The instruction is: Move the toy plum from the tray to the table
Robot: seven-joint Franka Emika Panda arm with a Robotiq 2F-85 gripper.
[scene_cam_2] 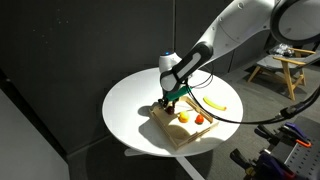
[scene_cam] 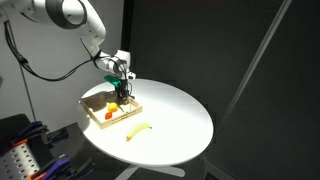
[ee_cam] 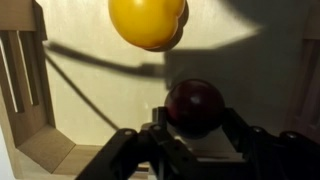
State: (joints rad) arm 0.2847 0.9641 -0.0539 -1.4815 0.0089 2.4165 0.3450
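Note:
The toy plum (ee_cam: 195,105) is a dark reddish-purple ball lying on the pale floor of the wooden tray (ee_cam: 25,90). My gripper (ee_cam: 195,128) reaches down into the tray, and its two fingers sit against the plum's sides, shut on it. In both exterior views the gripper (scene_cam: 121,92) (scene_cam_2: 170,103) is low over the tray (scene_cam: 100,120) (scene_cam_2: 185,138), which stands on the round white table (scene_cam: 180,115) (scene_cam_2: 130,100). The plum itself is hidden by the gripper in the first of those views but shows beneath it in the second.
A yellow toy fruit (ee_cam: 147,22) lies in the tray just beyond the plum. An orange-red toy fruit (scene_cam: 110,113) (scene_cam_2: 199,119) is also in the tray. A yellow banana (scene_cam: 138,130) (scene_cam_2: 213,103) lies on the table beside the tray.

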